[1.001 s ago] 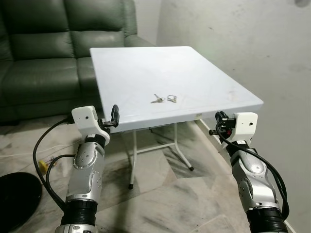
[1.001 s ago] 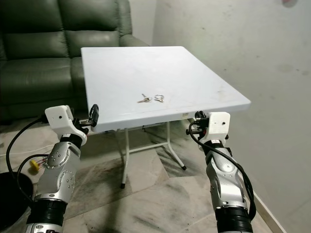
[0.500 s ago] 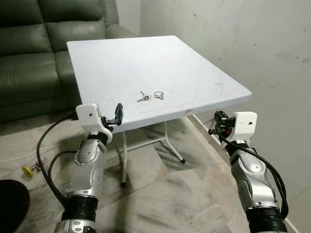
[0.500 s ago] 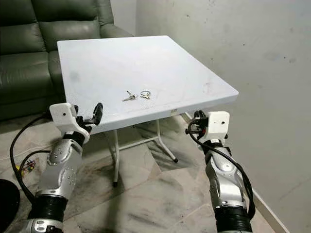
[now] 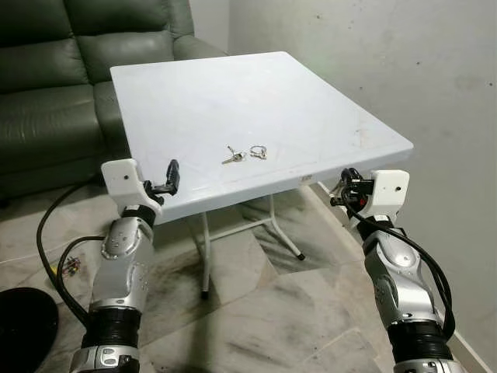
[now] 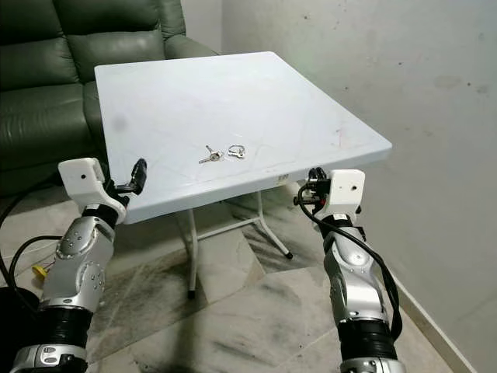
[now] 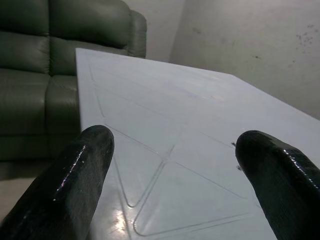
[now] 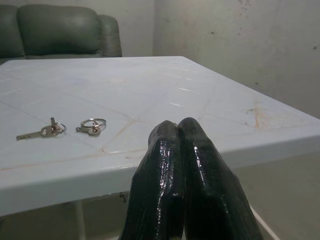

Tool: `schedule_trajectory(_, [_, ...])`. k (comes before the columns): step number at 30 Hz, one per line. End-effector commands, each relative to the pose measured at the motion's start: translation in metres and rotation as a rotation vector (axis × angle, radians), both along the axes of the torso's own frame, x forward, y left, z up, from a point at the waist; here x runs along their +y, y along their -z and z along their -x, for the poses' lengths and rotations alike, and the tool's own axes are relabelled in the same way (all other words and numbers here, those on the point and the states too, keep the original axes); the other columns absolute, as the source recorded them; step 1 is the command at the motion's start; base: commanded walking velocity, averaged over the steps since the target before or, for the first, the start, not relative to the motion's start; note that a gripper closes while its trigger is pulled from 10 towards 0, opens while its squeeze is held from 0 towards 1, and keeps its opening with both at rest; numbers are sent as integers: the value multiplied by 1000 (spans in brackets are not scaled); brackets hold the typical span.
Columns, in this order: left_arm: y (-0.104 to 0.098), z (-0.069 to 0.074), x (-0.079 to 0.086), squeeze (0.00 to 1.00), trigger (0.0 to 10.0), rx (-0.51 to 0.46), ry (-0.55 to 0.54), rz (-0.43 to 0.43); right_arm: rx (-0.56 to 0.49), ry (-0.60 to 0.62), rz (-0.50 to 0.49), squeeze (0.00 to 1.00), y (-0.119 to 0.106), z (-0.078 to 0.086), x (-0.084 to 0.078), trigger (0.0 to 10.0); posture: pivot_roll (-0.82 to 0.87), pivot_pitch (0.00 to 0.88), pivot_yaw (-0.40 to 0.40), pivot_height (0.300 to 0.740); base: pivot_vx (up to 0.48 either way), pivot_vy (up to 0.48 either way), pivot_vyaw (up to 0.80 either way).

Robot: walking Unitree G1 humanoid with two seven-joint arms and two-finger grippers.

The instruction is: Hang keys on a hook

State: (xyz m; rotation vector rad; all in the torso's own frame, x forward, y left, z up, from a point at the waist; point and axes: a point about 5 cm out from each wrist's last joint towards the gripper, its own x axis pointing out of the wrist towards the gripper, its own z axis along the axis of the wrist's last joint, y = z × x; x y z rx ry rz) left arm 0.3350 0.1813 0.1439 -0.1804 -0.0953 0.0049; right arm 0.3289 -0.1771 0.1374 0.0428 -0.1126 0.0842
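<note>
Since half a second ago the whole picture has slid a little, so my camera turned rather than the furniture; both arms now sit slightly closer to the table's near edge. The keys [image 5: 234, 157] lie flat at the centre of the head view, with a separate key ring [image 5: 258, 152] just beside them, both on the white table [image 5: 311, 93] and untouched. My left gripper [image 5: 170, 177], at the left of the frame, hovers by the near corner with its fingers spread wide. My right gripper [image 5: 342, 189], at the right, hangs a little above the level of the table rim with its fingers pressed together on nothing. I see no hook anywhere, so I judge the main risk is grabbing the keys with no target found. Flat, thin keys could also skid away under a closed or badly aimed gripper. The right arm may clip the table edge when lowering. The green sofa [image 5: 54, 93] fills the upper left.
</note>
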Motion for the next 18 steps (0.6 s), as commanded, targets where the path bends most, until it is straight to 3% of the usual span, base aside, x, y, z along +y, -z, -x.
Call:
schedule_trajectory(1, [-9, -2, 1, 0, 10000, -23, 3, -12, -19, 16, 0, 0, -4, -3, -3, 10000, 52, 0, -28, 740, 0, 0, -644])
schedule_trajectory(18, [-8, -2, 0, 0, 10000, -9, 20, -17, -29, 29, -12, 0, -3, -1, -2, 10000, 55, 0, -18, 740, 0, 0, -643])
